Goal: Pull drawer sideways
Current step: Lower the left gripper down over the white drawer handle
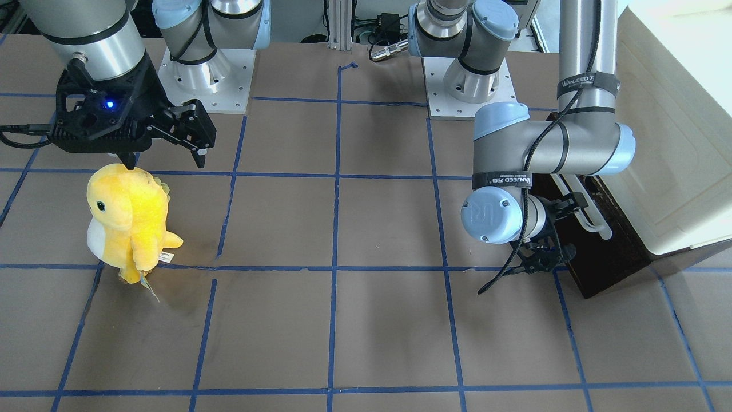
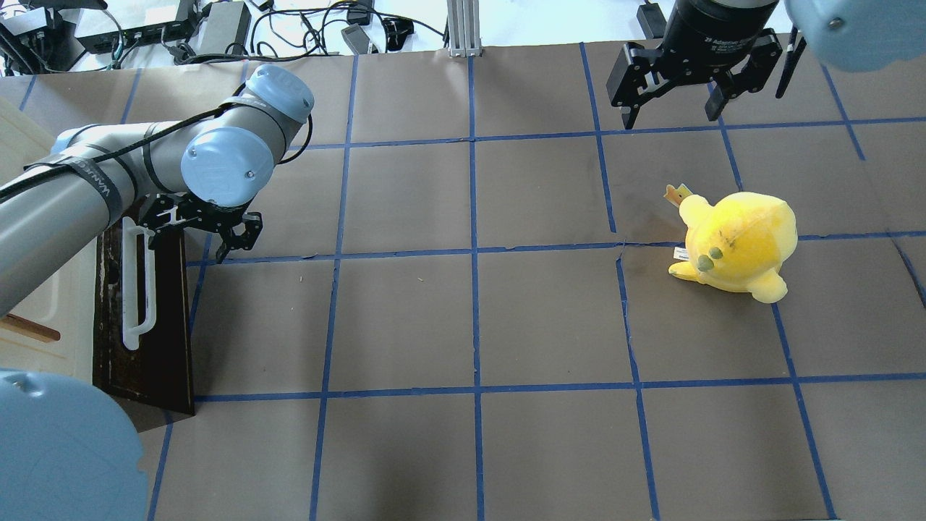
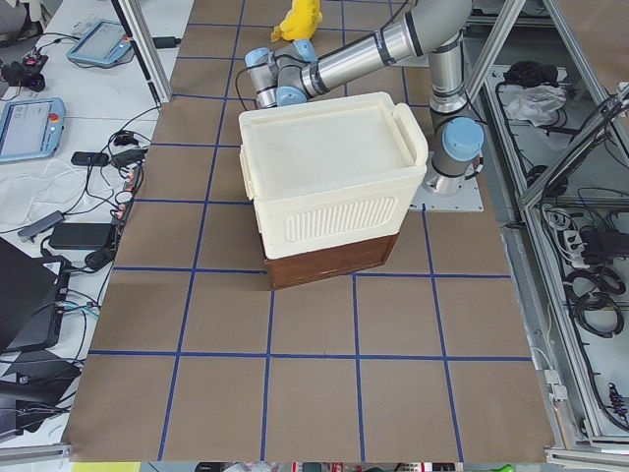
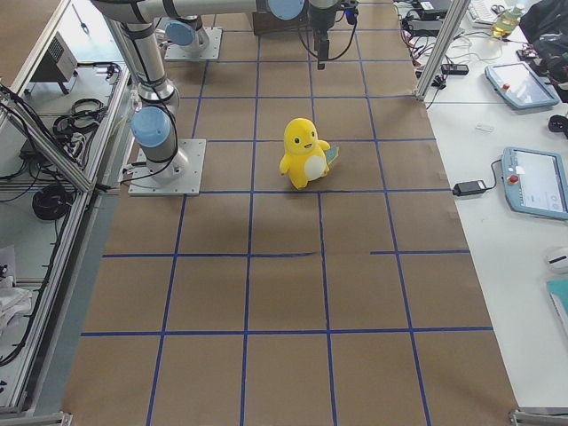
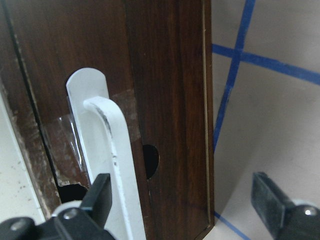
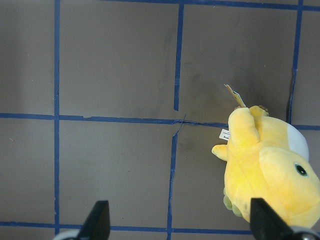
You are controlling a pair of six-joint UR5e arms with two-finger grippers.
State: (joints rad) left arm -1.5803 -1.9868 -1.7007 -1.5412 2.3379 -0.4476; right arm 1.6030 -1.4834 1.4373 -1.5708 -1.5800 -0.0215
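The drawer (image 2: 155,340) is a dark brown wooden front under the cream-white cabinet (image 3: 329,187) at the table's left end, with a long white loop handle (image 2: 137,282). Its interior does not show. It also shows in the front view (image 1: 606,257) and the left wrist view (image 5: 170,75). My left gripper (image 2: 189,242) is open at the far end of the handle. In the left wrist view the handle (image 5: 107,140) runs between the fingers, close to the left fingertip (image 5: 97,197). My right gripper (image 2: 671,116) is open and empty, above the table's far right.
A yellow plush toy (image 2: 738,242) stands on the brown paper table on the right, just near of the right gripper; it shows in the right wrist view (image 6: 270,170). The cabinet door's brown handle (image 2: 29,329) shows at the left edge.
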